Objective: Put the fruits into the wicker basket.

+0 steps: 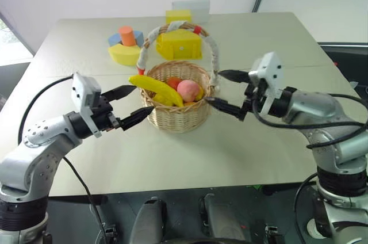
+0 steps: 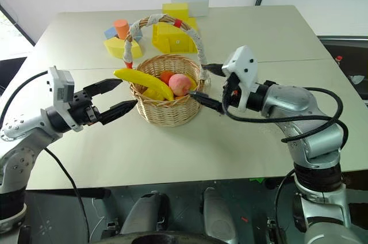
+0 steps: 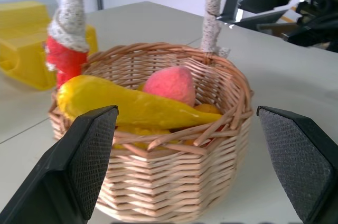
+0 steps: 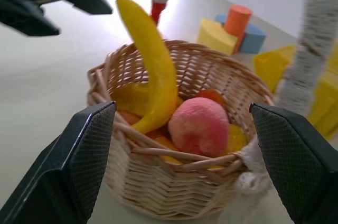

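Observation:
The wicker basket (image 1: 178, 116) stands in the middle of the table, its white-wrapped handle (image 1: 213, 48) arching over it. Inside lie the fruits: a long yellow banana (image 1: 155, 87) sticking out over the left rim, a pink peach (image 1: 187, 90), an orange-red round fruit (image 1: 173, 82) behind them, and a yellow lemon (image 4: 235, 138) partly hidden underneath. My left gripper (image 1: 142, 99) hovers just left of the basket, open and empty. At the basket's right side my right gripper (image 1: 214, 87) is also open and empty, one finger near the handle's base.
Behind the basket stand a yellow block house (image 1: 179, 44), a yellow curved foam block (image 1: 123, 54) with an orange cylinder (image 1: 127, 35) and a blue piece, and a white box (image 1: 192, 9). The table's front edge (image 1: 172, 189) is near my arms.

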Controlling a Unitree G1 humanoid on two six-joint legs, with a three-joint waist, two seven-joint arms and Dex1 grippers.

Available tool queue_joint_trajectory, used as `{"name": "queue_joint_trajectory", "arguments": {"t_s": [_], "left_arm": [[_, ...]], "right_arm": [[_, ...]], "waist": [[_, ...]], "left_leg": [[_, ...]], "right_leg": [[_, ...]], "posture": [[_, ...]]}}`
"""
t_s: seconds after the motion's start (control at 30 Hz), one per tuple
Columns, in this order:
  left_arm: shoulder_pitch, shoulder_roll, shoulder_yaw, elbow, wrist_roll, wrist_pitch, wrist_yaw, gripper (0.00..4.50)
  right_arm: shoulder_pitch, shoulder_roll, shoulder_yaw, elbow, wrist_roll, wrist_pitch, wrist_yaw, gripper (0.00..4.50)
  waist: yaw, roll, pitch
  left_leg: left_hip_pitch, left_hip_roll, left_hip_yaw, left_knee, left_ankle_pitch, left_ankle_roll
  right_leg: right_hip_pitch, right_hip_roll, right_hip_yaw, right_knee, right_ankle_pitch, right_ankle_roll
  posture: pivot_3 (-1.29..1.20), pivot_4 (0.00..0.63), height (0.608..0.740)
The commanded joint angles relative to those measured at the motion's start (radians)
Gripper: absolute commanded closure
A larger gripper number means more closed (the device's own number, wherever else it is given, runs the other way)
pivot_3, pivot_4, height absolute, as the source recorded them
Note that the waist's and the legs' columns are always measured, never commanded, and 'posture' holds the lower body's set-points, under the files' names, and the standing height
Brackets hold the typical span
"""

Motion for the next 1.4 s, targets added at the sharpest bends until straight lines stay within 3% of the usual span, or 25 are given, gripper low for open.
{"name": "queue_joint_trajectory", "arguments": {"t_s": [0.03,0.23,0.27,0.33,0.53,0.57,0.77,0.87,1.03,1.3,1.4], "left_arm": [[-0.033,-0.005,-0.006,0.007,-0.003,-0.018,-0.011,0.0],[-0.041,-0.022,-0.021,0.0,-0.002,-0.021,-0.008,0.0],[-0.039,-0.025,-0.02,-0.004,-0.003,-0.022,-0.004,0.0],[-0.032,-0.027,-0.017,-0.012,-0.005,-0.023,-0.001,0.0],[-0.009,-0.036,-0.017,-0.034,-0.009,-0.024,0.011,0.0],[-0.009,-0.038,-0.018,-0.034,-0.01,-0.024,0.013,0.0],[-0.02,-0.049,-0.034,-0.033,-0.012,-0.02,0.014,0.0],[-0.038,-0.054,-0.043,-0.023,-0.014,-0.017,0.007,0.0],[-0.075,-0.066,-0.077,0.009,-0.003,-0.021,-0.009,0.0],[-0.132,-0.103,-0.121,0.047,0.021,-0.029,-0.006,0.0],[-0.134,-0.109,-0.119,0.048,0.031,-0.031,0.002,0.0]], "right_arm": [[-0.028,0.072,-0.013,0.095,-0.045,-0.011,-0.137,0.29],[-0.101,0.195,0.005,0.32,-0.084,-0.112,-0.206,0.29],[-0.104,0.204,0.0,0.334,-0.08,-0.12,-0.204,0.52],[-0.103,0.212,-0.011,0.341,-0.069,-0.129,-0.194,1.04],[-0.081,0.202,-0.018,0.307,-0.036,-0.143,-0.17,4.11],[-0.077,0.202,-0.023,0.301,-0.031,-0.144,-0.171,4.37],[-0.049,0.164,-0.123,0.26,-0.023,-0.172,-0.22,4.37],[-0.038,0.076,-0.239,0.312,-0.065,-0.213,-0.268,4.37],[-0.066,-0.052,-0.366,0.541,-0.164,-0.312,-0.398,4.37],[-0.166,-0.105,-0.386,0.904,-0.233,-0.502,-0.465,4.37],[-0.155,-0.108,-0.382,0.912,-0.226,-0.516,-0.45,2.92]], "waist": [[0.0,0.0,0.0],[0.002,0.0,0.0],[0.003,0.0,0.0],[0.004,0.0,0.0],[0.005,0.0,0.0],[0.005,0.0,0.0],[0.005,0.0,0.0],[0.011,0.0,0.0],[0.01,0.0,0.0],[-0.026,0.003,0.001],[-0.022,0.003,0.001]], "left_leg": [[0.0,0.0,0.0,0.0,0.0,0.0],[-0.001,-0.001,0.001,0.0,0.0,0.0],[-0.002,-0.001,0.001,0.0,0.0,0.0],[-0.002,0.0,0.0,0.0,0.0,0.0],[-0.002,0.0,0.0,0.0,0.0,0.0],[-0.002,0.0,0.0,0.0,0.0,0.0],[-0.002,0.0,0.0,-0.001,0.0,0.0],[-0.003,-0.001,0.0,0.0,0.0,0.0],[-0.003,-0.003,0.001,0.0,0.0,0.001],[-0.001,-0.001,0.004,-0.001,0.0,0.001],[-0.001,-0.001,0.003,-0.001,0.0,0.001]], "right_leg": [[0.0,0.0,0.0,0.0,0.0,0.0],[-0.001,0.0,0.0,0.0,0.0,0.0],[-0.002,0.0,0.0,0.0,0.0,0.0],[-0.002,0.0,0.0,0.0,0.0,0.0],[-0.001,-0.001,0.0,-0.001,0.0,0.0],[-0.001,-0.001,0.0,-0.001,0.0,0.0],[-0.001,-0.001,0.0,-0.001,0.0,0.0],[-0.001,-0.002,0.0,-0.001,0.0,0.0],[0.0,-0.002,0.0,-0.003,0.0,0.0],[-0.001,0.002,0.003,-0.001,0.0,0.0],[-0.001,0.003,0.003,-0.001,0.0,0.0]], "posture": [[0.0,0.15,0.74],[0.0,0.15,0.74],[0.0,0.15,0.74],[0.0,0.15,0.74],[0.0,0.15,0.74],[0.0,0.15,0.74],[0.0,0.15,0.74],[0.0,0.15,0.74],[0.0,0.15,0.74],[0.0,0.15,0.74],[0.0,0.15,0.74]]}}
